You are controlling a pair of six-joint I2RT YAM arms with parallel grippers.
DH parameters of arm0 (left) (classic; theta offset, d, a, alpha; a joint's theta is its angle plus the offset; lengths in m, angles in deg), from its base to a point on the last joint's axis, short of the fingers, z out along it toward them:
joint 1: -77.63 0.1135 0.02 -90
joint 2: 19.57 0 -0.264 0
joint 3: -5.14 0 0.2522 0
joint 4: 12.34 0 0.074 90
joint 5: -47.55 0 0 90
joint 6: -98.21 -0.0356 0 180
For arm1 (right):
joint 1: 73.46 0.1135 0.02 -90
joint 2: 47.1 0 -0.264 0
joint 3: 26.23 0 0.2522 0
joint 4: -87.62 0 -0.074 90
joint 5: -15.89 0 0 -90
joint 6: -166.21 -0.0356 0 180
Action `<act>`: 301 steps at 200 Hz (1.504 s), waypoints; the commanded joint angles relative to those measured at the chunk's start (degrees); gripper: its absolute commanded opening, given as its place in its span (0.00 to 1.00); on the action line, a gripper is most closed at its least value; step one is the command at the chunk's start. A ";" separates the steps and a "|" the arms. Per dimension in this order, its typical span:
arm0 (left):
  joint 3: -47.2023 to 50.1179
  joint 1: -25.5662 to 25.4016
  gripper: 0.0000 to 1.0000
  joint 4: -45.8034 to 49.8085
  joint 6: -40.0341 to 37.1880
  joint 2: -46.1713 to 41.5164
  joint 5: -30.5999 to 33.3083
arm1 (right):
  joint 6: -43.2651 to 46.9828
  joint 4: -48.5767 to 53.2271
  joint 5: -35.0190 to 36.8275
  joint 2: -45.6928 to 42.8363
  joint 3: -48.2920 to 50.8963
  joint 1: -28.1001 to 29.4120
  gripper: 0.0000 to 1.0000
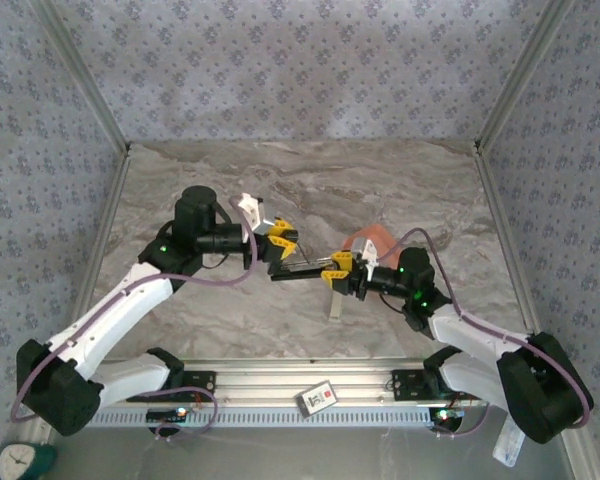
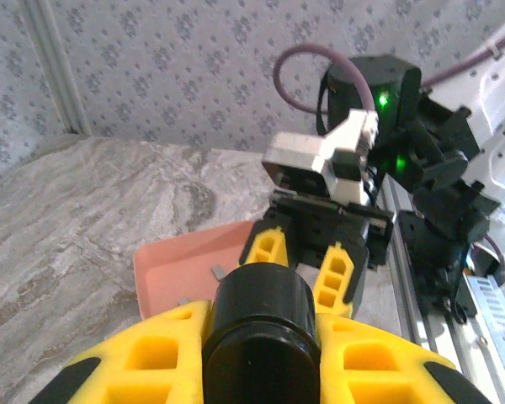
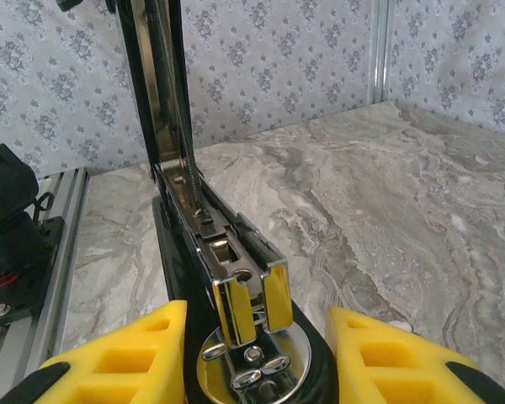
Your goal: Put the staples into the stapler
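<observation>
Black stapler (image 1: 300, 272) with a chrome magazine sits above the grey marbled bench (image 1: 380, 190), spanning the gap between the two arms, top arm swung wide open from the channel. Left pincer (image 1: 283, 242) is nearly closed, clamped on the stapler's rounded black end. Right pincer (image 1: 336, 270) is narrowly parted, yellow fingers (image 3: 126, 366) gripping the opposite end. A shallow pink tray (image 2: 172, 269) lies on the bench just behind it.

black stapler (image 1: 302, 272), hinged wide open, top arm (image 3: 160, 84) swung up near vertical, chrome magazine (image 3: 223, 252) channel exposed facing up, body held in the air roughly level, staples (image 2: 217, 269) as two short grey strips, loose in pink tray (image 2: 164, 278)
</observation>
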 commanded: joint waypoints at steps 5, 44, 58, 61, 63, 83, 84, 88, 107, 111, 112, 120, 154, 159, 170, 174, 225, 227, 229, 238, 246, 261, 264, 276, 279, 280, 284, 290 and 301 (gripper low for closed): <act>-2.65 1.10 0.00 -17.00 12.44 -3.96 5.21 | 5.00 6.29 7.50 2.84 1.31 1.04 0.29; -3.43 1.11 0.00 -19.05 13.74 -5.34 10.37 | 4.90 4.29 9.24 5.81 1.62 2.68 0.30; -3.57 1.05 0.00 -19.81 14.21 -5.34 11.18 | 4.95 3.96 9.92 7.06 1.22 3.50 0.30; -3.56 1.04 0.00 -20.02 14.41 -5.26 11.33 | 4.99 3.92 10.07 7.43 1.06 3.71 0.30; -3.57 1.07 0.00 -20.21 14.47 -5.23 11.37 | 5.06 3.95 10.19 7.60 0.98 3.81 0.30; -3.53 1.11 0.00 -22.37 16.02 -5.15 11.95 | 5.44 3.53 10.75 9.96 0.04 5.11 0.31; -3.55 1.11 0.00 -22.48 16.14 -5.16 11.92 | 5.44 3.44 10.76 10.08 0.01 5.15 0.32; -3.57 1.10 0.00 -22.96 16.54 -5.09 12.01 | 5.44 3.18 10.87 10.59 -0.13 5.28 0.33; -3.52 1.07 0.00 -25.01 18.35 -4.95 12.57 | 5.29 1.03 10.99 12.95 -0.36 5.72 0.37; -3.58 1.03 0.00 -25.20 18.49 -4.93 12.59 | 5.11 0.56 11.02 13.35 -0.36 5.80 0.38; -3.62 1.03 0.00 -25.21 18.56 -4.92 12.68 | 5.10 0.50 11.02 13.40 -0.36 5.81 0.38; -3.74 1.04 0.00 -25.22 18.54 -4.94 13.14 | 4.78 -0.45 11.00 14.01 -0.37 5.89 0.40; -3.94 1.07 0.00 -21.66 15.32 -5.31 14.44 | 4.59 -0.61 11.32 12.36 -0.36 6.24 0.53; -3.68 1.08 0.00 -21.70 15.08 -5.47 14.77 | 4.85 0.27 11.32 11.74 -0.51 6.22 0.54; -3.15 1.10 0.00 -21.64 14.68 -5.78 15.43 | 5.62 2.67 11.42 10.41 -1.03 6.34 0.58; -3.07 1.11 0.00 -21.62 14.36 -5.86 15.55 | 5.88 3.47 11.48 9.82 -1.23 6.32 0.58; -2.71 1.05 0.00 -18.76 10.25 -5.79 14.04 | 8.44 12.47 11.76 -1.35 -2.87 6.72 0.62; -2.61 1.03 0.00 -18.66 10.07 -5.79 13.83 | 8.61 13.18 11.73 -1.83 -3.12 6.76 0.62; -2.56 1.07 0.00 -18.64 9.96 -5.72 13.67 | 8.78 13.80 11.55 -2.30 -3.42 6.73 0.62; -2.43 1.06 0.00 -18.80 9.76 -5.48 12.88 | 9.86 16.53 11.03 -4.14 -4.76 6.89 0.63; -2.34 1.04 0.00 -18.90 9.69 -5.27 11.98 | 10.75 18.88 10.39 -5.38 -6.08 7.05 0.63; -2.24 0.98 0.00 -19.09 9.63 -4.65 10.41 | 12.38 22.74 9.23 -6.70 -9.10 7.36 0.63; -2.18 0.99 0.00 -19.19 9.60 -4.58 10.17 | 12.72 23.30 8.81 -6.81 -9.65 7.40 0.64; -2.16 1.01 0.00 -19.59 9.71 -4.18 9.10 | 13.42 24.23 7.44 -6.48 -11.69 7.57 0.65; -2.09 0.98 0.00 -19.72 9.79 -4.12 8.80 | 13.50 24.32 7.04 -6.25 -12.33 7.64 0.65; -2.08 1.00 0.00 -19.83 9.81 -4.07 8.67 | 13.56 24.34 6.88 -6.15 -12.50 7.60 0.66; -2.08 0.95 0.00 -20.12 9.91 -3.98 8.29 | 13.73 24.39 6.14 -5.77 -13.28 7.64 0.66; -1.99 0.94 0.00 -20.63 10.12 -3.79 7.68 | 14.27 24.44 4.80 -5.13 -14.43 7.68 0.67; -1.78 0.77 0.00 -21.74 10.89 -3.52 6.62 | 14.53 24.35 2.74 -3.54 -16.76 7.78 0.68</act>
